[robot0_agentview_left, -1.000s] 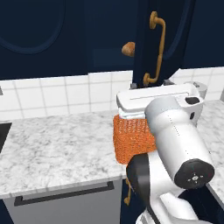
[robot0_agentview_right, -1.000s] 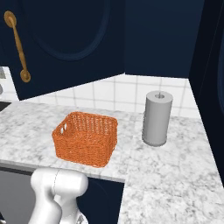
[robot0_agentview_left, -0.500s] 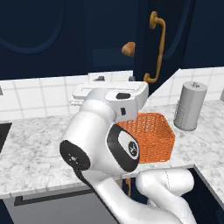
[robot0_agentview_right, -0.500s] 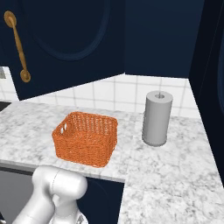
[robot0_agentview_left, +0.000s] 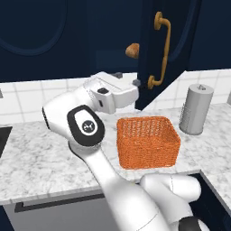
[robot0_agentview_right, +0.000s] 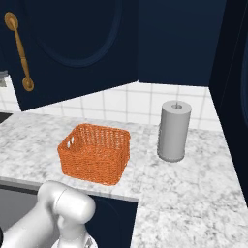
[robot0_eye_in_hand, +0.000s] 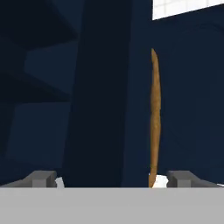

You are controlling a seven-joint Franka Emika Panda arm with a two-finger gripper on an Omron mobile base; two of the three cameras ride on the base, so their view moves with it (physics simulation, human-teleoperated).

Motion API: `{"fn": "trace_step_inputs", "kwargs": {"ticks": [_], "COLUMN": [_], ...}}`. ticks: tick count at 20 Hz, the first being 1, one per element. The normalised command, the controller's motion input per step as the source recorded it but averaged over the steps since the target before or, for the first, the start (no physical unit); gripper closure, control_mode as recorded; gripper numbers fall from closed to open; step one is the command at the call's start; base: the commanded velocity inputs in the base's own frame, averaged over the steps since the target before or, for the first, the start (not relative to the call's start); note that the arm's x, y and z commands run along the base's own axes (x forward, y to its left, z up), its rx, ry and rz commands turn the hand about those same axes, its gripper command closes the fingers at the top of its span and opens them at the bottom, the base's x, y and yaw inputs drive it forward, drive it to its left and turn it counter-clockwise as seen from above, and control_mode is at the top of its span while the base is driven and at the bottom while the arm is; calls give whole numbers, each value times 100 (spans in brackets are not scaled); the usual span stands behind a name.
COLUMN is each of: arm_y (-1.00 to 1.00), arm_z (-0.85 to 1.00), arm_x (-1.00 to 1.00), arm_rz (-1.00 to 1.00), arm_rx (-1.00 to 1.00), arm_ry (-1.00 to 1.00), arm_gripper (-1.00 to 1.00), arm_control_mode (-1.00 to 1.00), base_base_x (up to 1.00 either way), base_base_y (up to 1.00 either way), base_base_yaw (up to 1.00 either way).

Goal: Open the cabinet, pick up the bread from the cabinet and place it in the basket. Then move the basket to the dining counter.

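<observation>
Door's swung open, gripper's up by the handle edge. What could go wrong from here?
1. The open cabinet door stands between the gripper and the bread; reaching in may clip its edge or the brass handle.
2. The bread is small and sits near the shelf front; open fingers could nudge it off.
3. The arm's elbow swings low over the basket and may shift it.

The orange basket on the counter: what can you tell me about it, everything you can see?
The basket is bright orange and looks woven, with a fine mesh texture. It is rectangular with upright sides and an open top, and a small handle slot shows in one end wall in the right base view. It looks empty. It stands upright on the white-grey marbled counter, near the front edge, with a grey cylinder standing apart beside it. Nothing else touches it.
</observation>
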Motion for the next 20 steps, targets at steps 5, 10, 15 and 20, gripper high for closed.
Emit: {"fn": "trace_step_inputs", "kwargs": {"ticks": [5,10,15,20], "arm_y": [-55,-88,-87,-98], "arm_z": [-5,0,-4,0], "arm_x": [20,-24,-78,-73], "arm_rz": [-48,-28,-37,-37], "arm_rx": [2,3,4,6], "arm_ry": [-3,0,-3,0], "arm_gripper": [-100,-100,-100,-100], "arm_control_mode": [-100,-100,-100,-100], "base_base_x": [0,0,0,0], "base_base_y": [0,0,0,0], "base_base_yaw": [0,0,0,0]}}
